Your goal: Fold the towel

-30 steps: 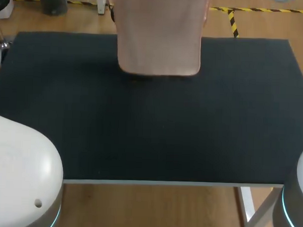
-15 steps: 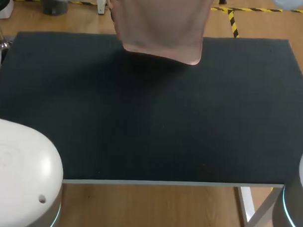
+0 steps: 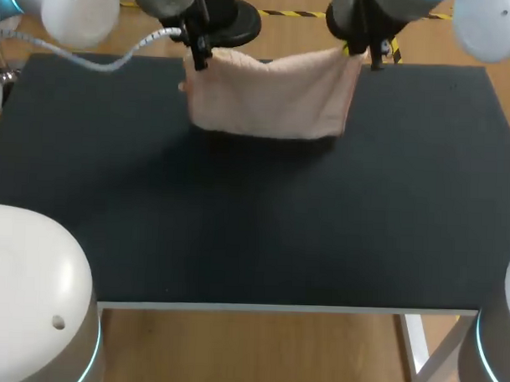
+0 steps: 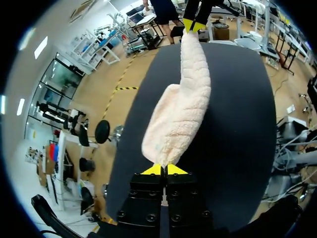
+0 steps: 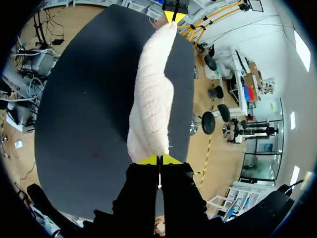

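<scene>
One towel [image 3: 271, 95], two pincers and one surface [image 3: 253, 233] are showing. The left pincer [image 4: 164, 169] is pinching one upper corner of the towel, with its two yellow tips pressing together on the cloth. The right pincer [image 5: 159, 159] is nipping the opposite upper corner in the same way. The towel is hanging between them. It is running straight ahead from each pincer to the other and sagging a little along its top edge midway. Its lower part is drooping below both pincers over the far part of the surface; whether the hem is touching the surface cannot be told.

The surface is lying under both pincers as a wide rectangle, matte black and finely grained, with a pale strip edging its near side.

The towel is looking pale peach, thick and fluffy like terry, with soft rounded lower corners.
</scene>
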`<state>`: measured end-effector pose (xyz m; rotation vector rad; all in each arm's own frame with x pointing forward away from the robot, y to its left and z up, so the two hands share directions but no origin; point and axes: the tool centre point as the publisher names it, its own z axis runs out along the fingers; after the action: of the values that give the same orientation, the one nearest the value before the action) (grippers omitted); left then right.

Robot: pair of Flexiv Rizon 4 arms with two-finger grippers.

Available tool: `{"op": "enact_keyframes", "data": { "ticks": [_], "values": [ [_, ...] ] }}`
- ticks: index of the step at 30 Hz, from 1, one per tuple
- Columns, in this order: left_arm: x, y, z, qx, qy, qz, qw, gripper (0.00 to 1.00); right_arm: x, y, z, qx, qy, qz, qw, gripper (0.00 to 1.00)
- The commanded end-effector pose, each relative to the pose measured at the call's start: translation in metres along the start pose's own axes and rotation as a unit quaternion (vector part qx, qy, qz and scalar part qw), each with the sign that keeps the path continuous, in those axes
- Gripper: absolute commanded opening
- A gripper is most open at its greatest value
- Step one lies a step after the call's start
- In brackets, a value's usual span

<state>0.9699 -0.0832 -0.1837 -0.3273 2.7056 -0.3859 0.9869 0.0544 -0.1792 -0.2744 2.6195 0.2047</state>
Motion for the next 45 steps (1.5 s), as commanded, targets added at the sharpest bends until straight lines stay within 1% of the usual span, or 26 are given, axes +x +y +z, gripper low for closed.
{"op": "enact_keyframes", "data": {
  "ticks": [1,2,3,5,6,8,10,11,12,13,14,16,17,19,22,27,31,36,37,38,39,43,45],
  "values": [
    [-0.001,0.006,0.039,0.003,0.044,-0.007,0.999,0.0,0.011,-0.002,0.03,0.011,0.02,0.011,1.0,0.0],
    [0.001,0.008,0.05,0.001,0.059,-0.009,0.998,0.0,0.016,-0.004,0.042,0.013,0.035,0.019,0.999,0.0],
    [0.002,0.009,0.06,-0.011,0.071,-0.015,0.997,0.0,0.019,-0.006,0.052,0.017,0.046,0.026,0.998,0.0],
    [0.003,0.012,0.078,-0.009,0.091,-0.018,0.996,0.0,0.025,-0.009,0.07,0.02,0.066,0.037,0.997,0.0],
    [0.003,0.014,0.089,-0.019,0.104,-0.023,0.994,0.0,0.027,-0.01,0.079,0.019,0.077,0.046,0.996,0.0],
    [0.002,0.017,0.109,-0.019,0.121,-0.02,0.992,0.0,0.03,-0.013,0.097,0.027,0.091,0.054,0.994,0.0],
    [-0.001,0.018,0.129,-0.037,0.132,-0.013,0.99,0.0,0.03,-0.018,0.115,0.029,0.1,0.067,0.992,0.0],
    [-0.004,0.019,0.138,-0.027,0.14,-0.012,0.99,0.0,0.029,-0.02,0.124,0.031,0.103,0.071,0.992,0.0],
    [-0.007,0.021,0.146,-0.03,0.146,-0.016,0.989,0.0,0.027,-0.023,0.133,0.031,0.107,0.077,0.991,0.0],
    [-0.01,0.021,0.154,-0.041,0.147,-0.01,0.988,0.0,0.025,-0.026,0.141,0.031,0.112,0.083,0.99,0.0],
    [-0.014,0.021,0.161,-0.039,0.149,-0.007,0.988,0.0,0.022,-0.029,0.149,0.032,0.118,0.086,0.989,0.0],
    [-0.025,0.023,0.177,-0.052,0.152,-0.007,0.987,0.0,0.017,-0.033,0.163,0.029,0.121,0.088,0.988,0.0],
    [-0.028,0.023,0.18,-0.05,0.151,-0.006,0.987,0.0,0.015,-0.035,0.168,0.03,0.121,0.088,0.988,0.0],
    [-0.042,0.025,0.192,-0.051,0.149,-0.009,0.987,0.0,0.007,-0.04,0.184,0.026,0.128,0.092,0.987,0.0],
    [-0.058,0.025,0.205,-0.055,0.15,-0.015,0.987,0.0,-0.003,-0.046,0.205,0.03,0.136,0.094,0.986,0.0],
    [-0.076,0.025,0.223,-0.064,0.156,-0.016,0.986,0.0,-0.014,-0.053,0.229,0.035,0.143,0.096,0.984,0.0],
    [-0.085,0.027,0.231,-0.066,0.16,-0.021,0.985,0.0,-0.022,-0.055,0.238,0.037,0.145,0.092,0.985,0.0],
    [-0.087,0.028,0.235,-0.068,0.167,-0.023,0.983,0.0,-0.029,-0.055,0.242,0.038,0.142,0.082,0.986,0.0],
    [-0.087,0.028,0.235,-0.069,0.171,-0.023,0.983,0.0,-0.029,-0.055,0.242,0.042,0.142,0.08,0.986,0.43],
    [-0.087,0.028,0.236,-0.074,0.18,-0.026,0.98,0.0,-0.029,-0.055,0.242,0.047,0.14,0.079,0.986,1.0],
    [-0.088,0.028,0.237,-0.072,0.188,-0.027,0.979,1.0,-0.03,-0.055,0.241,0.05,0.134,0.08,0.987,1.0],
    [-0.091,0.034,0.234,-0.054,0.192,-0.042,0.979,1.0,-0.031,-0.055,0.23,0.046,0.112,0.086,0.989,1.0],
    [-0.094,0.036,0.228,-0.04,0.19,-0.046,0.98,1.0,-0.032,-0.055,0.221,0.053,0.096,0.081,0.991,1.0]
  ]
}}
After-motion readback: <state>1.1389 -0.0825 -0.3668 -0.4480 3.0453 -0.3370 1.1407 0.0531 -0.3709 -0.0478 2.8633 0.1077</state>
